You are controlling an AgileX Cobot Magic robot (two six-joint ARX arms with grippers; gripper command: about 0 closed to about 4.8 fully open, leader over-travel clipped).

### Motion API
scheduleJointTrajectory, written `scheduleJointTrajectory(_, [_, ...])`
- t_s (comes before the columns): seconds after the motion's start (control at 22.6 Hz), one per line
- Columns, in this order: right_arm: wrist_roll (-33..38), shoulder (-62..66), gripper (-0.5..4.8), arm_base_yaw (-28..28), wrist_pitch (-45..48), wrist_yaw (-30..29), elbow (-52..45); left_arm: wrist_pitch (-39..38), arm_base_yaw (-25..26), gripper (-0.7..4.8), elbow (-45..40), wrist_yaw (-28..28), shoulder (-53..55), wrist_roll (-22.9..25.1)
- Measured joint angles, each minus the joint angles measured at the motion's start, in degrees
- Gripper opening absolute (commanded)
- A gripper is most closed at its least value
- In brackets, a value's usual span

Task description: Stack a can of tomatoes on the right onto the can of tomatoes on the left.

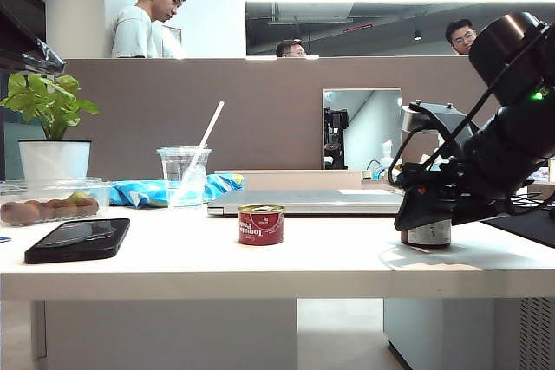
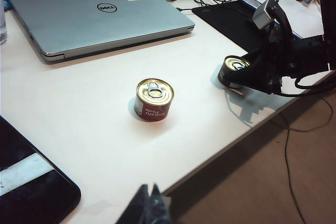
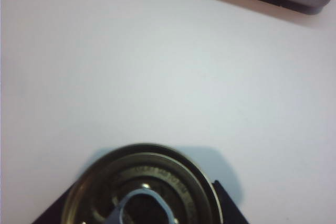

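The white table (image 1: pixel 173 257) carries a closed laptop (image 2: pixel 94 17) at twelve o'clock. The right gripper (image 1: pixel 425 214) sits low around the right can (image 2: pixel 232 70) at three o'clock; it has closed on the can. The left can (image 1: pixel 261 224) stands upright mid-table. The left gripper (image 2: pixel 149 203) hangs at ten o'clock, its opening unclear

Red tin, white table

The left can (image 1: pixel 261 225) wears a red label (white lettering); the table (image 1: pixel 173 257) is white.
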Motion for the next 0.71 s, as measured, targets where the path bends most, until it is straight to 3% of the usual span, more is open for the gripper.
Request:
scheduleJointTrajectory(0.13, [0.00,0.28,1.97,0.04,-0.85,-2.47,1.40,0.00,0.00,-0.05,0.00,-0.04,0.00,0.07])
scheduleJointTrajectory(0.26, [0.00,0.31,1.98,3.89,-1.70,-7.58,8.39,-0.79,-0.02,-0.05,0.00,-0.79,0.00,1.79])
scheduleJointTrajectory(0.57, [-6.75,4.57,1.98,13.84,-6.36,-6.43,22.49,-1.66,-0.02,-0.05,0.00,-5.44,0.00,2.82])
scheduleJointTrajectory(0.71, [-7.10,9.42,1.98,14.38,-9.92,-5.40,26.18,-1.64,0.00,-0.05,0.00,-5.62,-0.02,4.61])
